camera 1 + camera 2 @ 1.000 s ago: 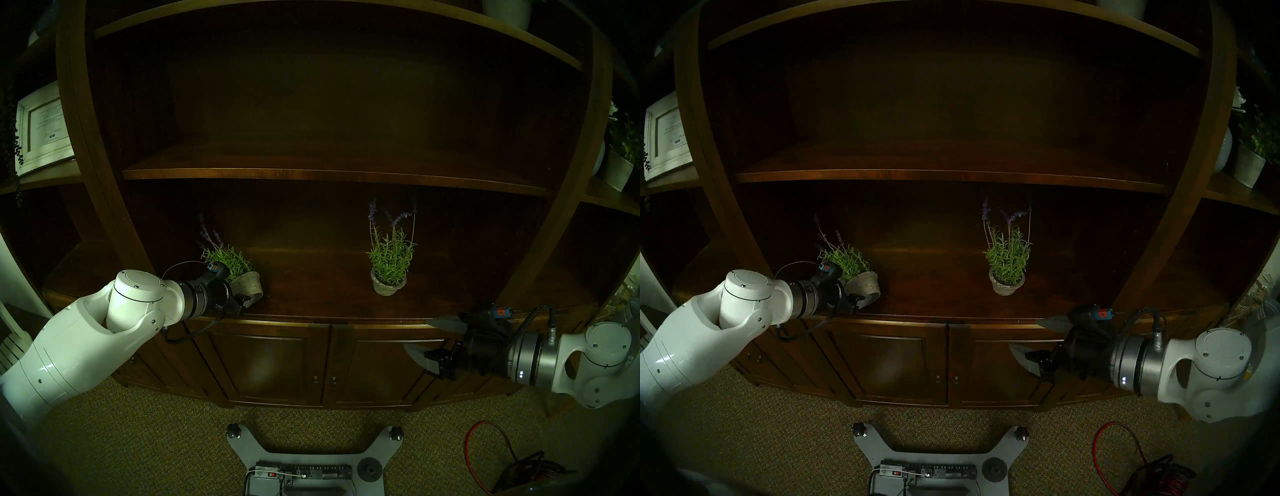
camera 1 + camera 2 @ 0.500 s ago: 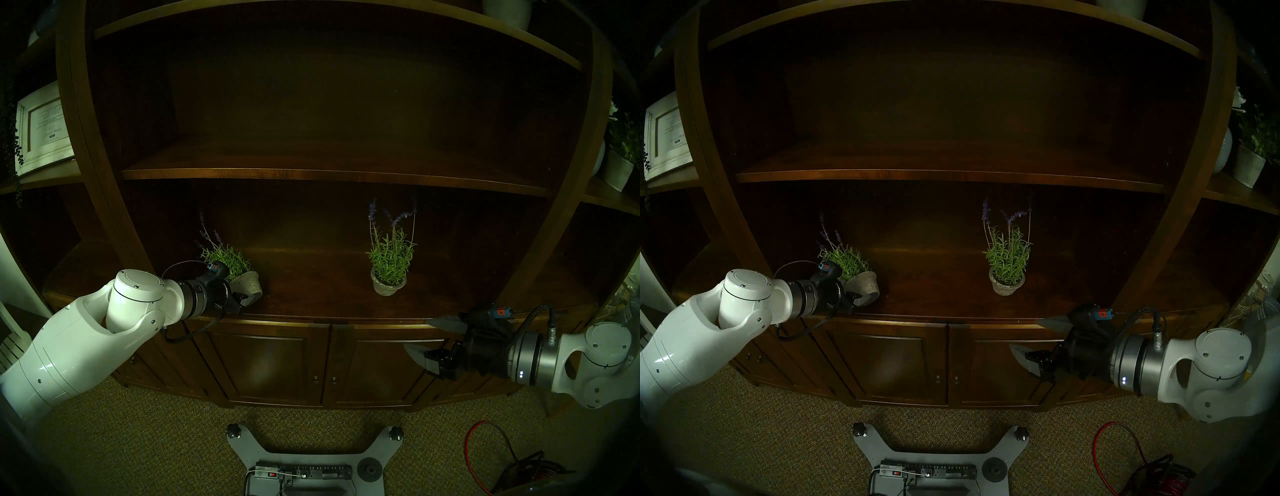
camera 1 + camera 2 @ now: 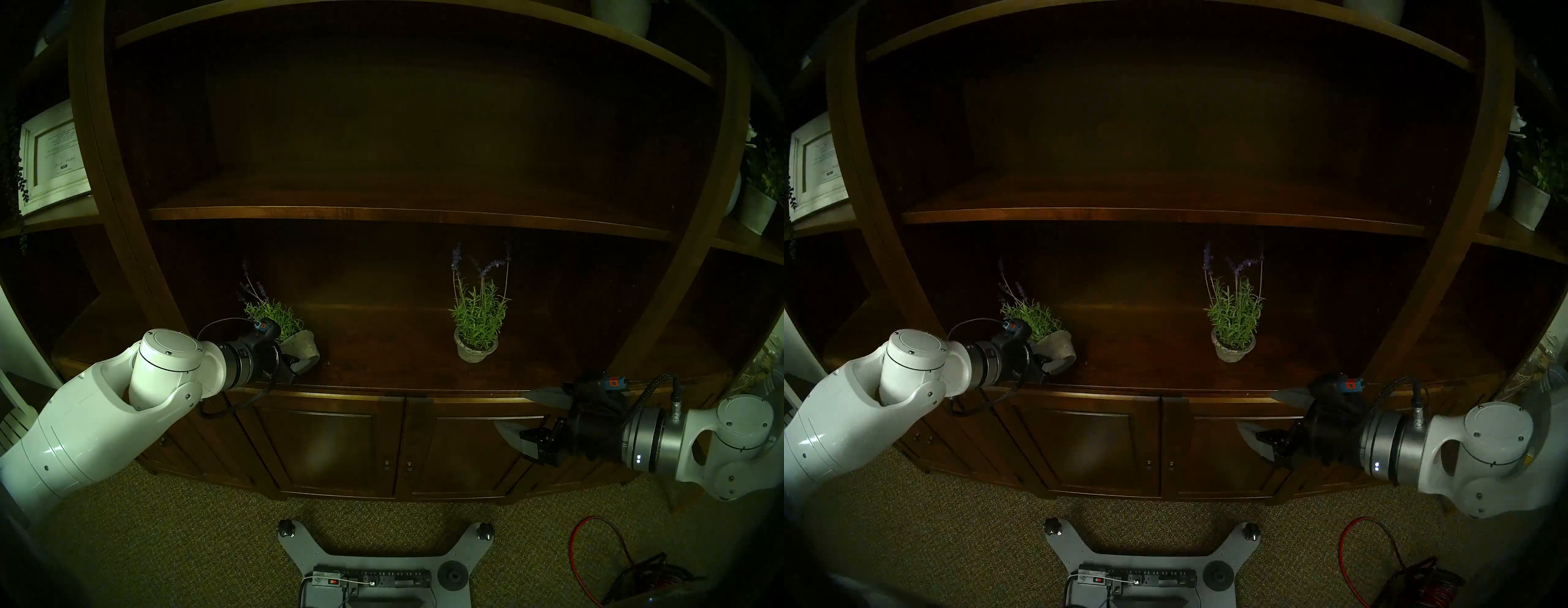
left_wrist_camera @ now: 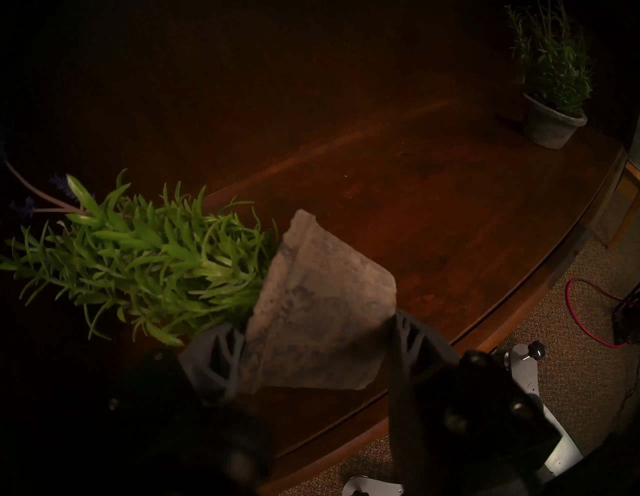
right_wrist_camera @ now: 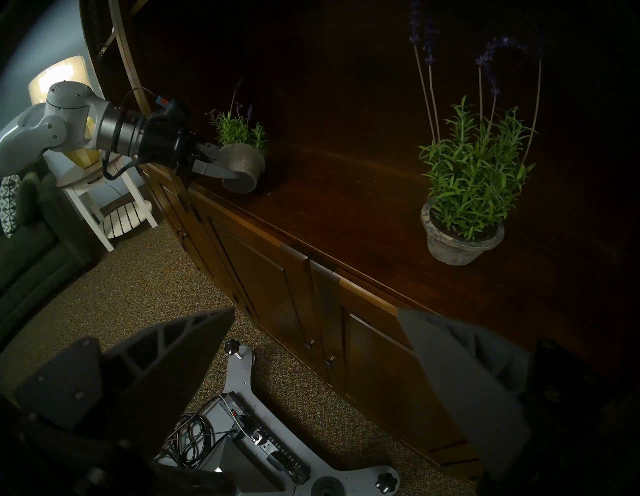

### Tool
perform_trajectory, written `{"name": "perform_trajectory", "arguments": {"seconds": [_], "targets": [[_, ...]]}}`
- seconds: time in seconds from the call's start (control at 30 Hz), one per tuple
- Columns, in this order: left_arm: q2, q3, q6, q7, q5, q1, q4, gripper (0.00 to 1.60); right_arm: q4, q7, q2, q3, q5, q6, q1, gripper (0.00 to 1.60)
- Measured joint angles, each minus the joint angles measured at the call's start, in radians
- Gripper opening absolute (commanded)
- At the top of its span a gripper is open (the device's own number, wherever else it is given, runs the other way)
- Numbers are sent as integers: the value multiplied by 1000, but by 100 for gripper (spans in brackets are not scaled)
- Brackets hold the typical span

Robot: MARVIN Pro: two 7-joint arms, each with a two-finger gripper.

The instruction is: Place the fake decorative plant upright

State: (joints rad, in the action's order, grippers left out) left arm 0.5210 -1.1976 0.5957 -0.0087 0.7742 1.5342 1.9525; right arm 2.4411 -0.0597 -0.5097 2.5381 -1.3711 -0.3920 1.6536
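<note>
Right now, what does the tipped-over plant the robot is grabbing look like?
The tipped plant has bushy green fake leaves and a few thin stems with purple flower spikes. It sits in a rough, grey, stone-looking pot that leans over, leaves pointing away to the robot's left. The left pincer squeezes the pot from both sides above the dark wooden shelf.

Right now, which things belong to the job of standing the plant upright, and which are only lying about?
Job:
- tipped lavender plant
- its stone pot
- left end effector, shut on the pot
- shelf

Lying about:
- upright lavender plant
- picture frame
- red cable
</note>
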Motion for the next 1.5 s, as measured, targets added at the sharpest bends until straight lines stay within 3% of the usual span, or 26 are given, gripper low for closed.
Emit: {"name": "perform_trajectory", "arguments": {"seconds": [0.5,0.9,1.2,1.43,1.5], "targets": [[9,78,-35,93,-179,1,32,0,0,0,0,0,0,0,0,160],[45,198,-78,218,-400,0,44,0,0,0,0,0,0,0,0,160],[61,251,-82,266,-489,-4,44,0,0,0,0,0,0,0,0,160],[62,287,-82,288,-544,-7,45,17,0,0,0,0,0,0,0,160],[62,297,-82,294,-560,-9,44,38,0,0,0,0,0,0,0,160]]}}
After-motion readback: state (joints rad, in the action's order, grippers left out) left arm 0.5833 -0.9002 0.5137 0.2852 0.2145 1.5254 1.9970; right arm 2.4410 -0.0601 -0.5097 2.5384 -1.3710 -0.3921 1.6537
